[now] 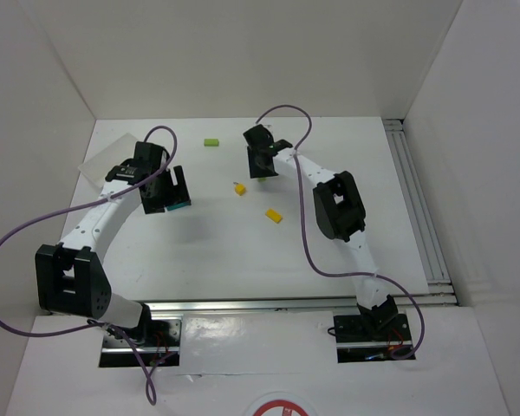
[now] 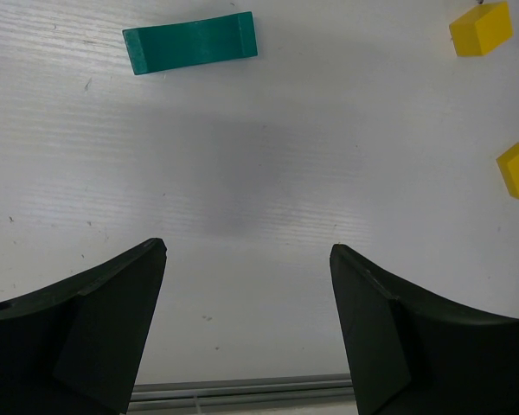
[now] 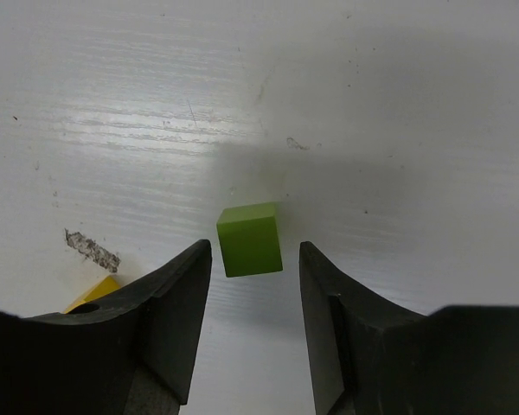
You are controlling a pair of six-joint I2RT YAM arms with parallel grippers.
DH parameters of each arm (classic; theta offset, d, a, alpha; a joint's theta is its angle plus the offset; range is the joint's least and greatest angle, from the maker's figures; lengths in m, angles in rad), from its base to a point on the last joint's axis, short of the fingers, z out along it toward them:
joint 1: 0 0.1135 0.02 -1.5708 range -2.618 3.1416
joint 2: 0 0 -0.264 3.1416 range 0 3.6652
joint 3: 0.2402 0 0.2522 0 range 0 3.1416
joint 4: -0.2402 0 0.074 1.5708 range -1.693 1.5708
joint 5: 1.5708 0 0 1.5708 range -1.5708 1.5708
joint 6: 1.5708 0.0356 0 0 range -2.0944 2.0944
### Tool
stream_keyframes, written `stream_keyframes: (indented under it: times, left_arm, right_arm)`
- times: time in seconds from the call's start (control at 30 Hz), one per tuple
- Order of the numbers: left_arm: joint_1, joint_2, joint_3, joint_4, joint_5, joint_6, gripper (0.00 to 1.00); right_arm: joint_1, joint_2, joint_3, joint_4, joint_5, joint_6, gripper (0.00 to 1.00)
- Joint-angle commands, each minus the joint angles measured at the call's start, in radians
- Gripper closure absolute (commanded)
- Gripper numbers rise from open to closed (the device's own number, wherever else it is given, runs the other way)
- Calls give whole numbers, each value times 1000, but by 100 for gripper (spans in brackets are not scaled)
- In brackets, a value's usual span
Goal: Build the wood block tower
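Light green painted wood cube (image 3: 251,239) sits on the white tabletop (image 3: 398,112) between the fingertips of the right gripper (image 3: 253,259), jaws narrow, a thin gap on each side, not touching. We judge a straight squeeze takes it, though its faces lie slightly skewed to the jaws. A small yellow wood block (image 3: 93,292) crowds the left finger. Our left gripper (image 2: 248,251) hangs wide and empty, the teal arch-shaped block (image 2: 190,43) crosswise ahead.

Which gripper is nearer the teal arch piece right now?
Left. The left gripper has the teal arch just ahead of its open fingers, untouched. The right gripper is farther off to the right, its fingers flanking a light green block.
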Motion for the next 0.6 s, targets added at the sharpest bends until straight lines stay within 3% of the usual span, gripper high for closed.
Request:
stream_keyframes:
  times: [0.0, 0.5, 0.57]
  left_arm:
    - [6, -23, -1, -4, 18, 16, 10]
    - [6, -32, -1, -4, 18, 25, 10]
    - [6, -32, -1, -4, 18, 25, 10]
  right_arm:
    - [-9, 18, 13, -2, -10, -6, 47]
    - [-28, 50, 34, -5, -28, -24, 47]
    - [-28, 50, 34, -5, -19, -24, 50]
